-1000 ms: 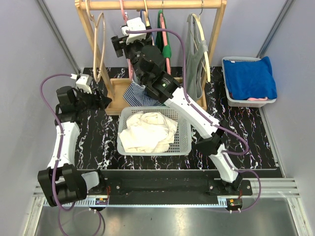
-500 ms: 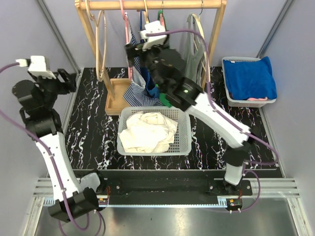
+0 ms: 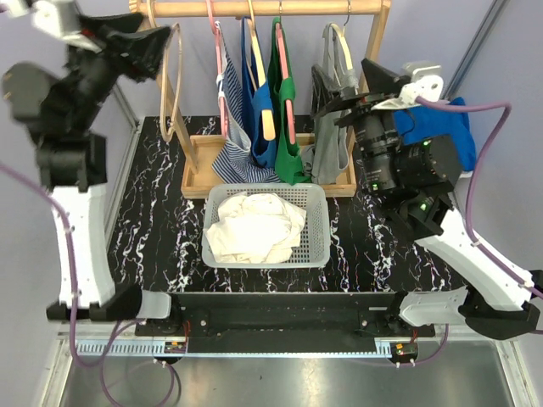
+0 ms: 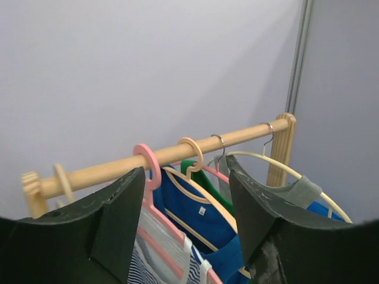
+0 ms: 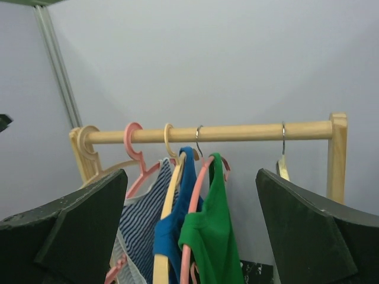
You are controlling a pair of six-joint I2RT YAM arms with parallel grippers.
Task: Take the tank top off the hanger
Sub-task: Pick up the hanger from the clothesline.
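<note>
Lilac walls [image 3: 424,51] back the wooden rail [image 3: 187,8], where we see striped tank top [image 3: 236,127], blue tank top [image 3: 258,93], green tank top [image 3: 287,140] and grey tank top [image 3: 327,148] on hangers [image 3: 265,119]; the blue one's white label [image 4: 203,211] is unreadable. Left gripper [image 4: 185,168], right gripper [image 5: 190,174]: jaws spread, empty.

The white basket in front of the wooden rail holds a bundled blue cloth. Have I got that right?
Not quite. The white basket in front of the wooden rail holds a bundled cream cloth, not a blue one. The blue cloth lies in the grey bin off to the right. The top external view shows this.
</note>
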